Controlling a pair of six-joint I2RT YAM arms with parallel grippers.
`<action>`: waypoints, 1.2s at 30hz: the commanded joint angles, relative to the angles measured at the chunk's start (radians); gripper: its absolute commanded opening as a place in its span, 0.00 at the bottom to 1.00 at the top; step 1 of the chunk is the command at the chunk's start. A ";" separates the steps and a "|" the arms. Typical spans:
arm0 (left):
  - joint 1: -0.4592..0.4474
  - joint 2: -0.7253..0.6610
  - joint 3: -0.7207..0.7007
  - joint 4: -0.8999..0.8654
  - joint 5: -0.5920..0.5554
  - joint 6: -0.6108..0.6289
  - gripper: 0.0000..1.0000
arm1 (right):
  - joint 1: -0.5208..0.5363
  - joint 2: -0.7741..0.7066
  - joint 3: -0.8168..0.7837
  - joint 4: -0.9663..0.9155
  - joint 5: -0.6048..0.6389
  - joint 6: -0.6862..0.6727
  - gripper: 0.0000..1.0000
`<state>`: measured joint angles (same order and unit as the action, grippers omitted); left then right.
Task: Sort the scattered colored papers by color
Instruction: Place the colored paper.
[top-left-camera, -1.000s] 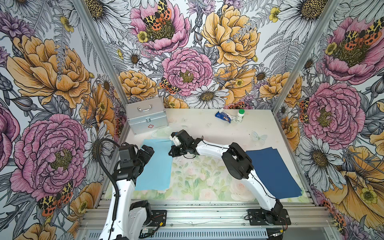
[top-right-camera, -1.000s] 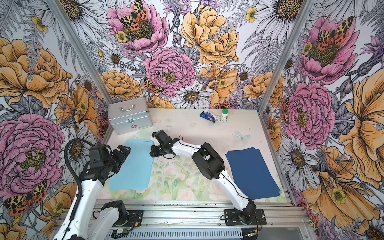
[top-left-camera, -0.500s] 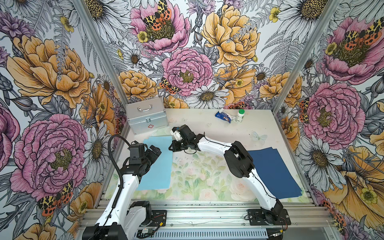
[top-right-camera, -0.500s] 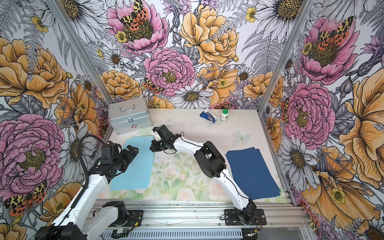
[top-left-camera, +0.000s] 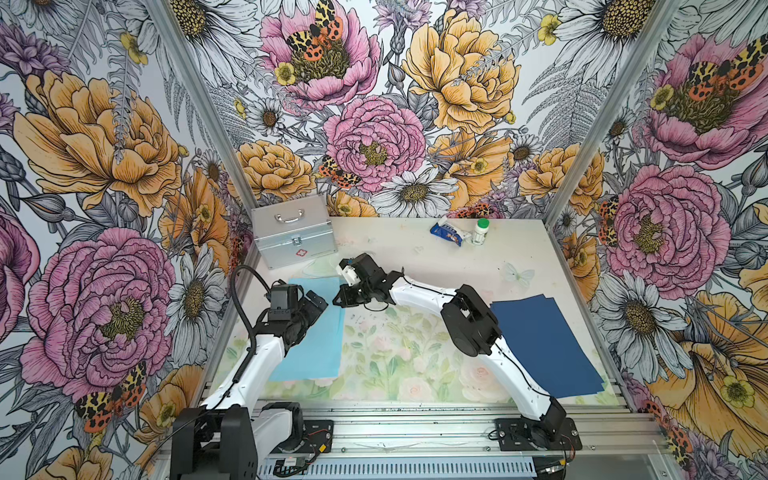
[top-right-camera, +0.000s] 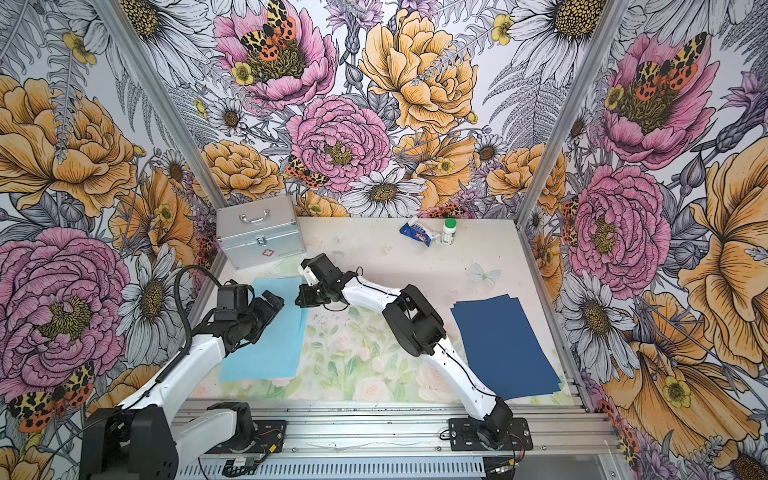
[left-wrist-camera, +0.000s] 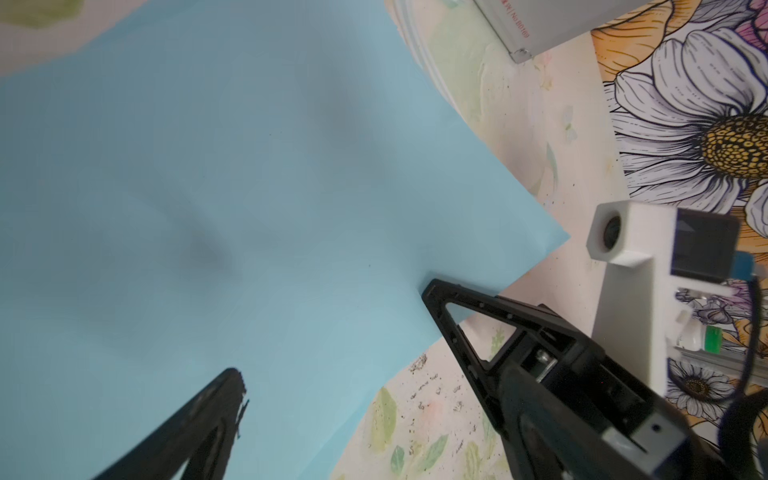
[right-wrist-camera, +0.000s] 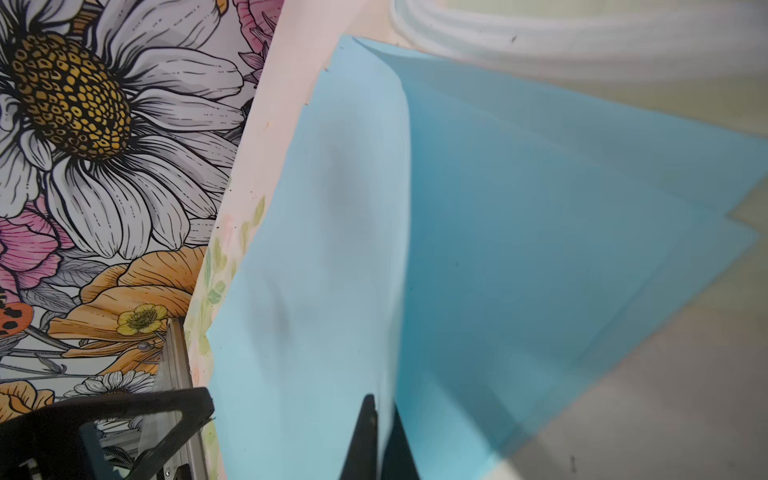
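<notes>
Walled on three sides by floral panels (top-left-camera: 374, 124): large pink and orange blooms, daisies, spotted butterflies. Floored by a pale worktop (top-left-camera: 395, 257) with a faint flower print, edged at the front by an aluminium rail (top-left-camera: 415, 424) that carries both arm bases.

On the right side of the worktop, in both top views: navy papers (top-left-camera: 540, 345) in one flat stack, edges slightly fanned, well apart from everything else. On the left side: light blue papers (top-left-camera: 320, 353) in a second stack, just in front of the silver case (top-left-camera: 293, 232). In the right wrist view, top light blue sheet (right-wrist-camera: 316, 249) raised and curled up off the sheets beneath.

Silver case in the back left corner, against the wall. Stands with lid down, latch fastened, handle folded flat on top. Contents hidden.

Left tool (top-left-camera: 316, 301) above the light blue stack. Hovers with fingers spread wide, nothing between them. Right tool (top-left-camera: 338, 300) stretched across from the right, close beside the left tool. Fingers pressed together, clamped on the edge of the top light blue sheet.

At the back, right of centre: blue-and-white packet (top-left-camera: 446, 233) lying flat, and just beside it a small white bottle (top-left-camera: 480, 231) with a green cap, upright and capped. Contents of either not discernible.
</notes>
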<state>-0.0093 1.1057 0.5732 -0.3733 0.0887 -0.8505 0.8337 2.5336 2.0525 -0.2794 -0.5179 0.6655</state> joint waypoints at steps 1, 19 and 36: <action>-0.006 0.032 -0.017 0.065 -0.035 0.001 0.98 | -0.002 0.019 0.028 -0.017 -0.007 -0.003 0.00; -0.006 0.140 -0.069 0.177 -0.032 -0.016 0.98 | -0.022 0.002 0.030 -0.057 0.052 -0.006 0.41; -0.008 -0.024 0.190 -0.007 -0.013 0.163 0.98 | -0.212 -0.622 -0.468 -0.278 0.541 -0.199 0.90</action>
<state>-0.0097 1.1259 0.6724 -0.3435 0.0776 -0.7986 0.6472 2.0487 1.6711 -0.5152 -0.1562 0.5571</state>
